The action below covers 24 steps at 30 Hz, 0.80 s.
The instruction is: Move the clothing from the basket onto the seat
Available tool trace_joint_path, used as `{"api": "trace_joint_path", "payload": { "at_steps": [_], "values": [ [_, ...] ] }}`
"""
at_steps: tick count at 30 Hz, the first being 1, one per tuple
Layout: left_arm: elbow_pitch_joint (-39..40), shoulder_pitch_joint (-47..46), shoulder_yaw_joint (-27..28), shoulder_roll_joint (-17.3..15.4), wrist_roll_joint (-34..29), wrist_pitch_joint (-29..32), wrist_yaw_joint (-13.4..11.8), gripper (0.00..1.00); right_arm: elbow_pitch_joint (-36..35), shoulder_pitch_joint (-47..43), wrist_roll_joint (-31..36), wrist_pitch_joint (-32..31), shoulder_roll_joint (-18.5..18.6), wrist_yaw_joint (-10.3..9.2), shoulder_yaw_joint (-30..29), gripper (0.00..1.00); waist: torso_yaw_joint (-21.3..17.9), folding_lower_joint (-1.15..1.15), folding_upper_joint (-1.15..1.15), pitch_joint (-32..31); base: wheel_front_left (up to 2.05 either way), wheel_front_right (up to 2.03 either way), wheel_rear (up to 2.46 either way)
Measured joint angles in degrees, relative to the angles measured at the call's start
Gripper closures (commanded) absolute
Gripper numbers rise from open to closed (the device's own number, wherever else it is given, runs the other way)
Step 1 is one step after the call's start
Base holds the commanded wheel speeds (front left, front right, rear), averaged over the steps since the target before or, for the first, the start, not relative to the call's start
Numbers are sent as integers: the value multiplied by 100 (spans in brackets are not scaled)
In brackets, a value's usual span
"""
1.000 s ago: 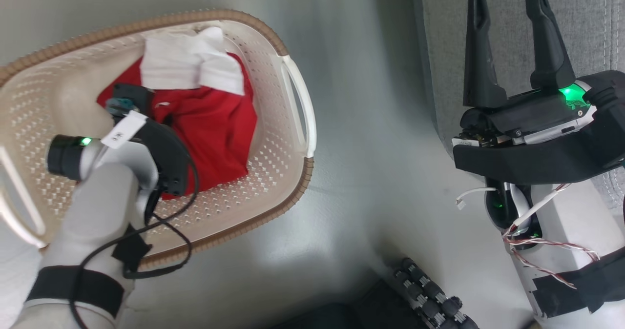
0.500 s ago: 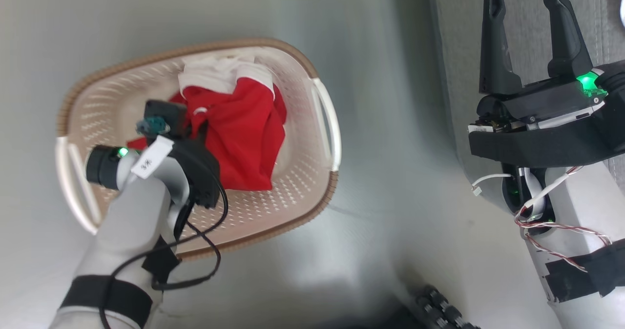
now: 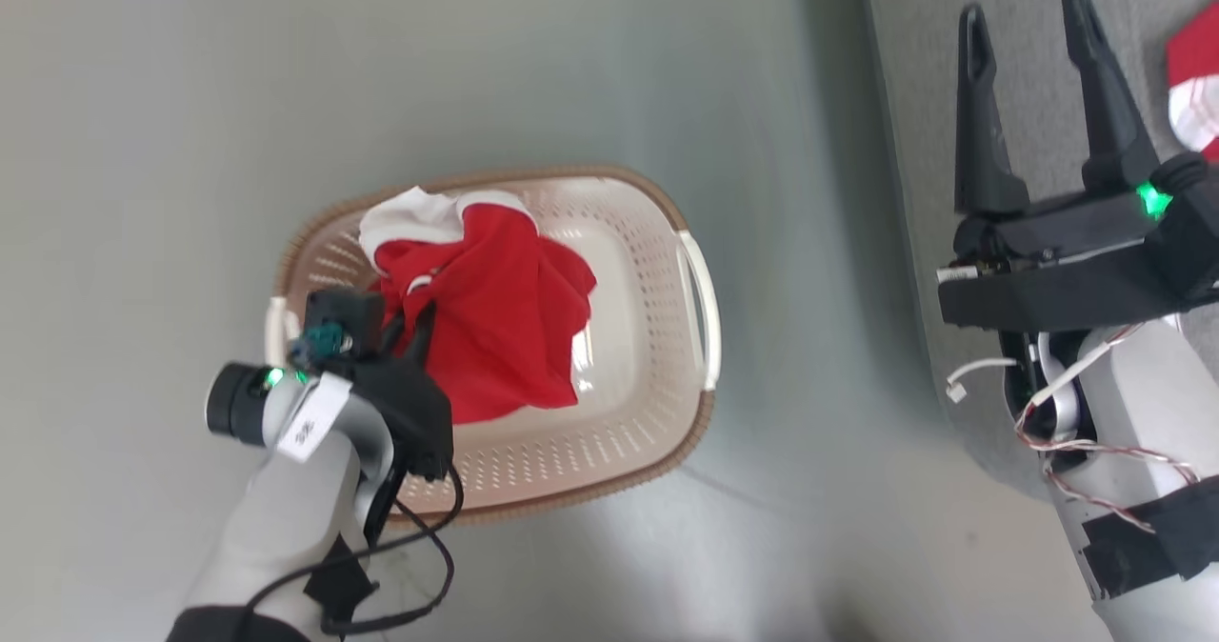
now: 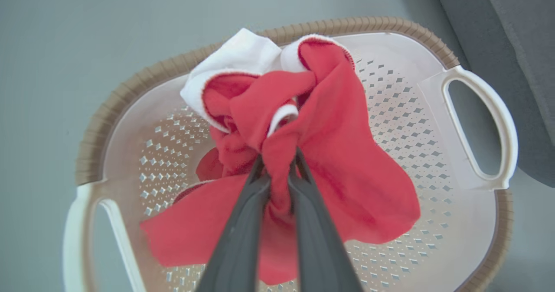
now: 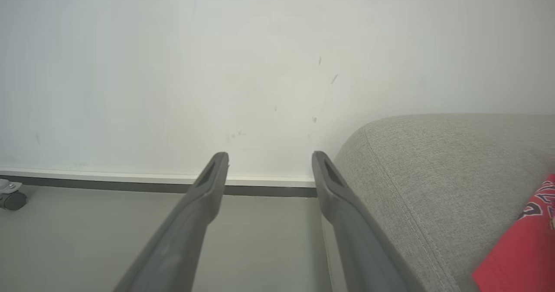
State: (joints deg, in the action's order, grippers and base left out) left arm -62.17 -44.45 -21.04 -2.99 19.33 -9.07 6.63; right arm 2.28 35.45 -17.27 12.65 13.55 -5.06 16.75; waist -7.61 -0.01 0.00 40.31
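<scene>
The left gripper [image 4: 279,170] is clamped tight on a bunched fold of the red garment [image 4: 347,162], which hangs from it over the basket [image 4: 130,92]. Pinching a gathered fold probably lets the whole piece come up at once. The basket stands on the floor [image 3: 571,70] near the seat [image 5: 433,162], so the carry is short. The right gripper [image 3: 1024,4] is spread wide and empty over the seat's edge, out of the way. A second red garment [image 5: 520,248] already lies on the seat.

Red garment [image 3: 1198,51] on the seat [image 3: 919,70], partly beyond the right edge.
</scene>
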Motion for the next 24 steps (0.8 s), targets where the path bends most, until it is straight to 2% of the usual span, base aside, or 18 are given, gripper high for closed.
{"api": "trace_joint_path", "payload": {
  "at_steps": [9,24],
  "values": [
    [76,417,18,34,189,-367,42,100,416,-322,-90,-32,110,12,-111,0,261,-1,0,-783,0,0,0],
    [514,1129,25,51,309,-491,45,100,1095,-870,-232,-151,186,156,-91,0,475,-1,0,-2114,0,0,0]
  ]
}}
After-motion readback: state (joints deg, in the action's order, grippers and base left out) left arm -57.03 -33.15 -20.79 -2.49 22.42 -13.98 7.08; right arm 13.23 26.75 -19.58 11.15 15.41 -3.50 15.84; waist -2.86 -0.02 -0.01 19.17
